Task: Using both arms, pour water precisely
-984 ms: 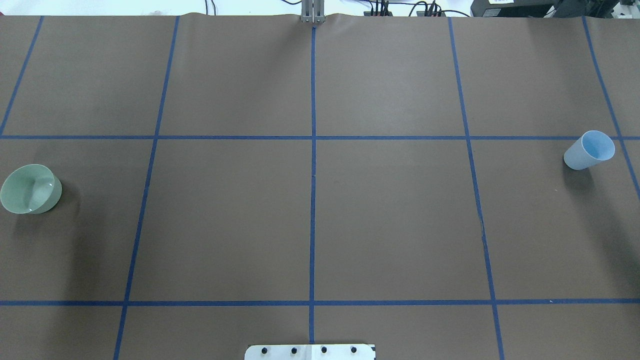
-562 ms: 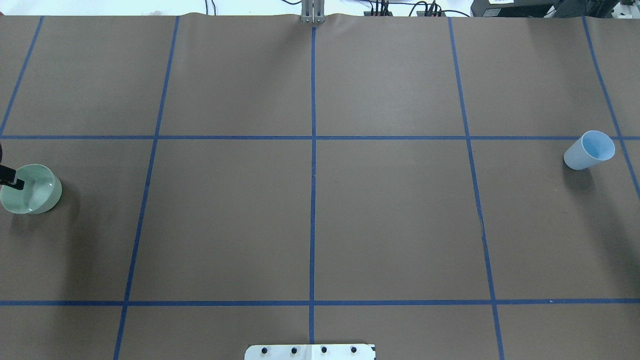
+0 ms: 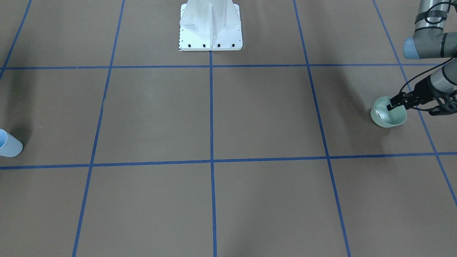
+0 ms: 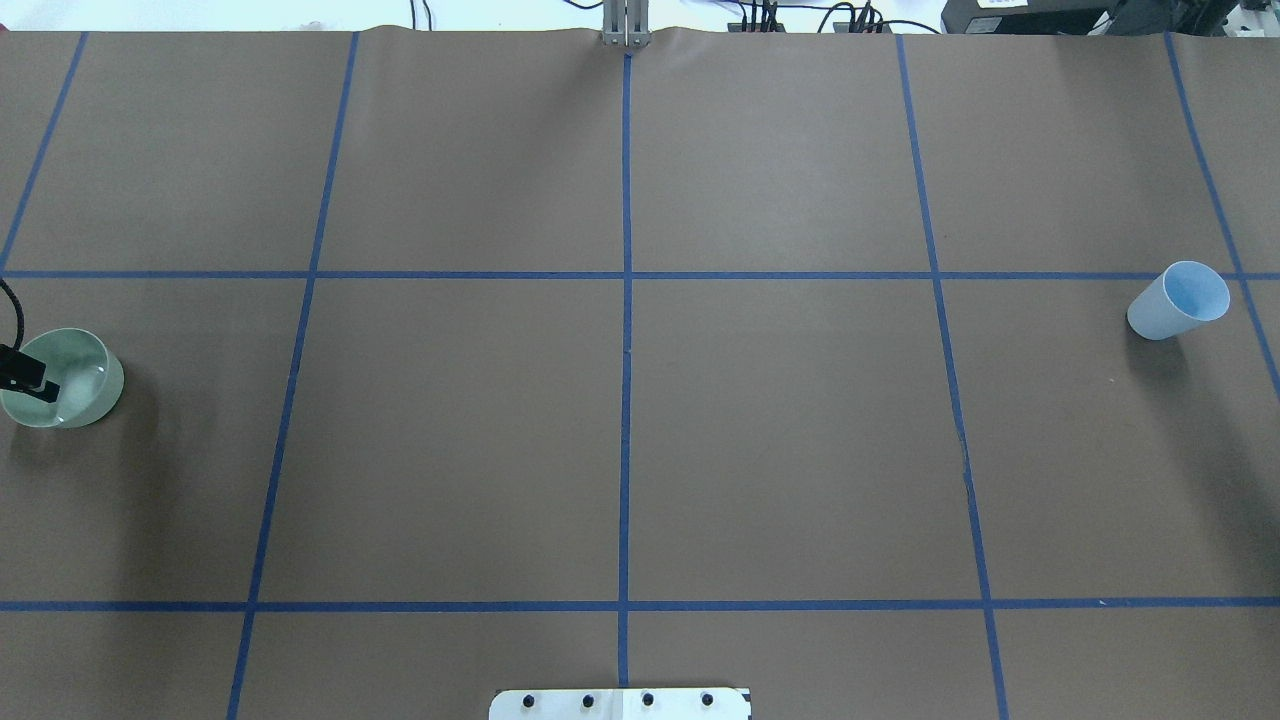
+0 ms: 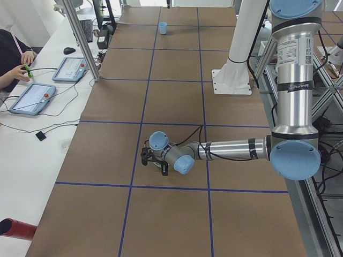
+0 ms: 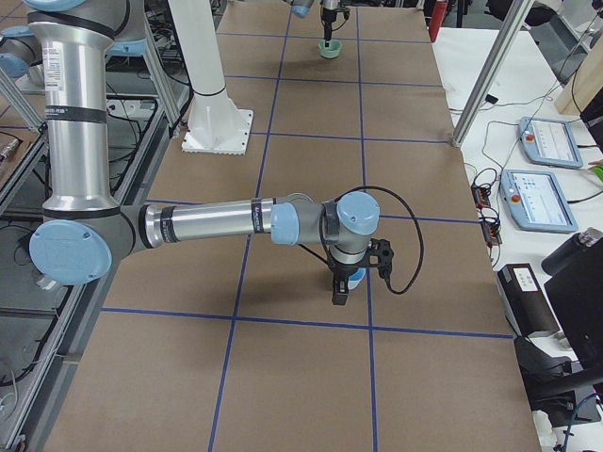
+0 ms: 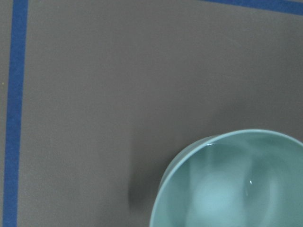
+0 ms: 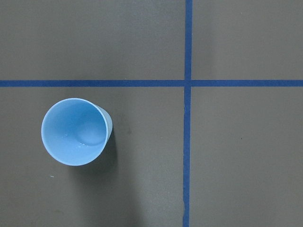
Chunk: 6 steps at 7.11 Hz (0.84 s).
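Both arms (image 3: 425, 48) look to be only at the approach stage. Front view: the left end effector (image 3: 393, 104) hangs at the green bowl (image 3: 388, 117), far out on the robot's left of the white pedestal (image 3: 210, 25) — its jaw spread I cannot tell. Overhead: the bowl and the blue cup (image 4: 1178, 300) both stand on the worktop (image 4: 640, 440), the cup far to the pedestal's right. Right-side view: the right end effector (image 6: 340, 294) sits at the cup, and I cannot tell its spread either. Wrist views show neither vessel lifted — grasping, carrying and pouring all remain.

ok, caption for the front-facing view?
Left gripper over the bowl; cup at the opposite end of the table.
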Each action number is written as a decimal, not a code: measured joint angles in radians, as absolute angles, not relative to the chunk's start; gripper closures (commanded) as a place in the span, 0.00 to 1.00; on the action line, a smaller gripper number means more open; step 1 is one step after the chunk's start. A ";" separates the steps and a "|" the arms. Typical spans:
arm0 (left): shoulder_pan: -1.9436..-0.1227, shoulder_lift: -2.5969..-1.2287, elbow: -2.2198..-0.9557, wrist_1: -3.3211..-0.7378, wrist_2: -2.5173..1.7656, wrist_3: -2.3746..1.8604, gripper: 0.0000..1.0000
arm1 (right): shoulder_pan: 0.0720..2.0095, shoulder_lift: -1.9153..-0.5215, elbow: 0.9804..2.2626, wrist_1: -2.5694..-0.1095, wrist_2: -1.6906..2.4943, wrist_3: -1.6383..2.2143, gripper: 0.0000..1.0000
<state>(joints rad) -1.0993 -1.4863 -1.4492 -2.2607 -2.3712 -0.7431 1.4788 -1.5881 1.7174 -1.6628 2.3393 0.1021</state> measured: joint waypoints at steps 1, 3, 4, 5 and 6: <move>-1.099 -1.488 -1.448 -2.261 -2.372 -0.742 1.00 | 1.479 -1.588 1.717 -1.662 2.339 0.102 0.00; -1.101 -1.495 -1.456 -2.258 -2.380 -0.745 1.00 | 1.479 -1.588 1.718 -1.662 2.339 0.102 0.00; -1.116 -1.498 -1.469 -2.244 -2.399 -0.747 1.00 | 1.479 -1.588 1.718 -1.661 2.339 0.101 0.00; -1.161 -1.508 -1.493 -2.207 -2.441 -0.748 1.00 | 1.479 -1.588 1.718 -1.662 2.339 0.101 0.00; -1.214 -1.528 -1.535 -2.141 -2.479 -0.747 1.00 | 1.479 -1.588 1.718 -1.662 2.339 0.101 0.00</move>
<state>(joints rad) -1.2141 -1.5279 -1.5353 -2.1406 -2.4792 -0.7474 1.4788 -1.5876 1.7180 -1.6619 2.3393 0.1013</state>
